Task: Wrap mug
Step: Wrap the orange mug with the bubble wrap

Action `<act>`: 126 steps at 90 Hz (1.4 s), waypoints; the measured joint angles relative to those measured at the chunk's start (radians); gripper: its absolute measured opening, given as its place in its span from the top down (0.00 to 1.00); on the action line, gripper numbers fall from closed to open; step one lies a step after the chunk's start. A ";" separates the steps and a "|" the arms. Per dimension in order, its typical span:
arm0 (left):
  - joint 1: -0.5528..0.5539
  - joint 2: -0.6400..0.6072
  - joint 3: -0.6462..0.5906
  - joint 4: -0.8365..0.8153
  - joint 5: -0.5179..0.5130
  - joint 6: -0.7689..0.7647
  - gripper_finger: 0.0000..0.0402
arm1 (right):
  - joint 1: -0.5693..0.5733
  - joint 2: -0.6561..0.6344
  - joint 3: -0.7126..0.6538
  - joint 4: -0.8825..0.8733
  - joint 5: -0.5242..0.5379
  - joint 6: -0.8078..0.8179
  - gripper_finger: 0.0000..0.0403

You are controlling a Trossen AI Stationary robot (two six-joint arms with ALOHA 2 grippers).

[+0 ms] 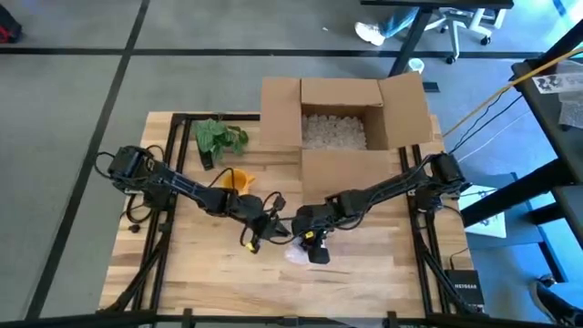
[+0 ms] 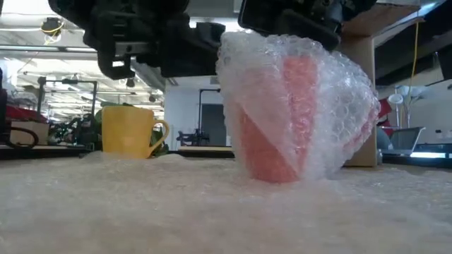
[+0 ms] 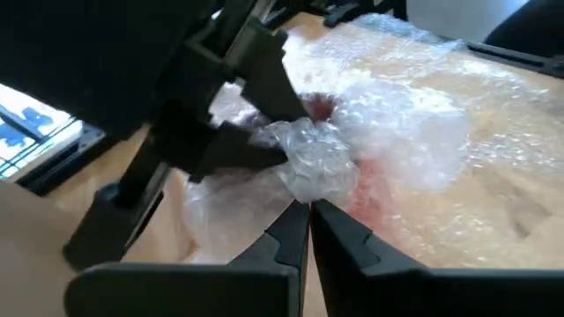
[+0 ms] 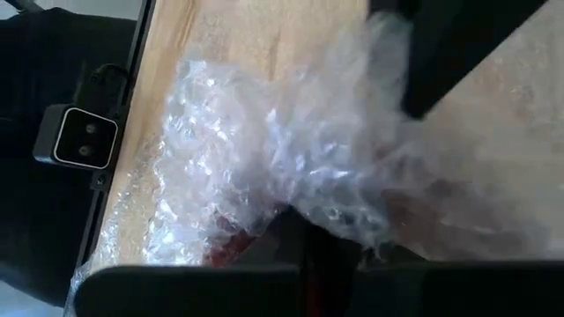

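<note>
Two arms meet near the desk's [image 1: 200, 282] front middle, with bare wood open toward both sides. Nearest, a red mug [image 2: 282, 120] stands tilted inside bubble wrap [image 2: 332, 106], which also spreads flat across the desk toward the front. The right claw [image 1: 314, 244] sits on top of the bundle, its arm stretched low from the right rear corner; I cannot tell how its fingers stand under the wrap. The left claw [image 3: 308, 211] is just beside it, fingers pressed together, pinching a bunched fold of wrap, its arm reaching in from the left edge. Farther back stand a yellow mug [image 2: 131, 130] and a plant [image 1: 219, 138]. An open box [image 1: 346, 118] of packing fill stands at the rear edge.
</note>
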 joint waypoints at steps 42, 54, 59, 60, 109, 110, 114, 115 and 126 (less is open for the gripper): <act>0.004 0.086 0.047 0.049 0.044 0.004 1.00 | -0.014 0.005 0.092 -0.121 0.001 -0.028 1.00; 0.004 0.088 0.048 0.045 0.045 0.004 1.00 | -0.013 0.002 0.116 -0.190 0.011 -0.026 1.00; 0.004 0.088 0.048 0.042 0.049 0.004 1.00 | -0.013 0.000 0.129 -0.218 0.012 -0.026 1.00; 0.004 0.088 0.048 0.041 0.049 0.003 1.00 | -0.013 -0.001 0.133 -0.224 0.012 -0.026 1.00; 0.004 0.089 0.045 0.032 0.051 0.004 1.00 | -0.013 -0.008 0.384 -0.495 0.029 -0.085 1.00; 0.004 0.089 0.045 0.032 0.051 0.004 1.00 | -0.012 -0.008 0.385 -0.499 0.028 -0.085 1.00; 0.004 0.089 0.045 0.032 0.051 0.006 1.00 | -0.012 -0.008 0.385 -0.504 0.027 -0.084 1.00; 0.004 0.089 0.045 0.032 0.051 0.006 1.00 | -0.012 -0.008 0.385 -0.504 0.027 -0.084 1.00; 0.004 0.089 0.045 0.029 0.051 0.009 1.00 | -0.001 -0.008 0.385 -0.500 0.023 -0.085 1.00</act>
